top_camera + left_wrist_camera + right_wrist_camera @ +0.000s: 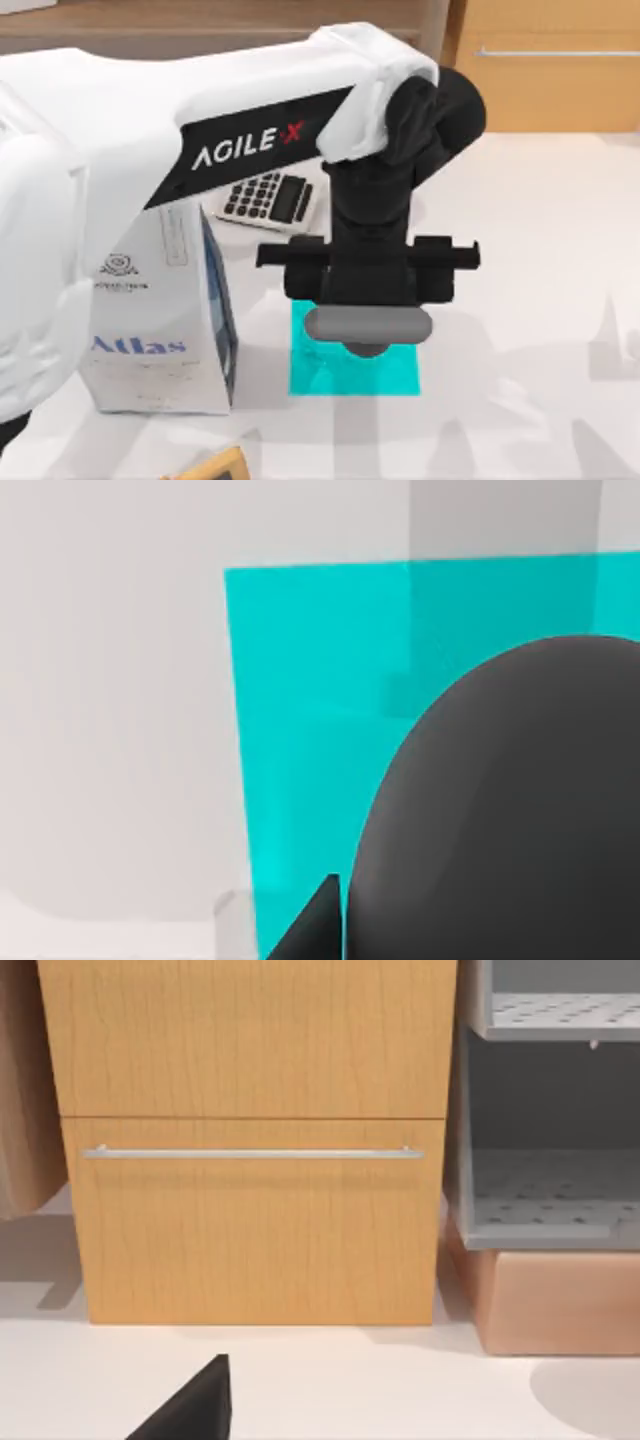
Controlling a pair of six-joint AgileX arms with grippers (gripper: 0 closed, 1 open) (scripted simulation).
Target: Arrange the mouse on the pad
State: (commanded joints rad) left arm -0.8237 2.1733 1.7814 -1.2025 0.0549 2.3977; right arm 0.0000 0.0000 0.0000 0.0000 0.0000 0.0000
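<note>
Over the cyan pad (355, 375) mid-bench, the left gripper (367, 345) is pinching the dark mouse (510, 810); I'd lower it flat and centered before letting go.

— Left arm (200, 140): reaching in from the top view's left, wrist bending down, left gripper (368, 345) hanging directly over the pad (310, 375).

— Fingers?

— Closing around the mouse (510, 810), one dark fingertip (315, 925) lying against its side.
</note>
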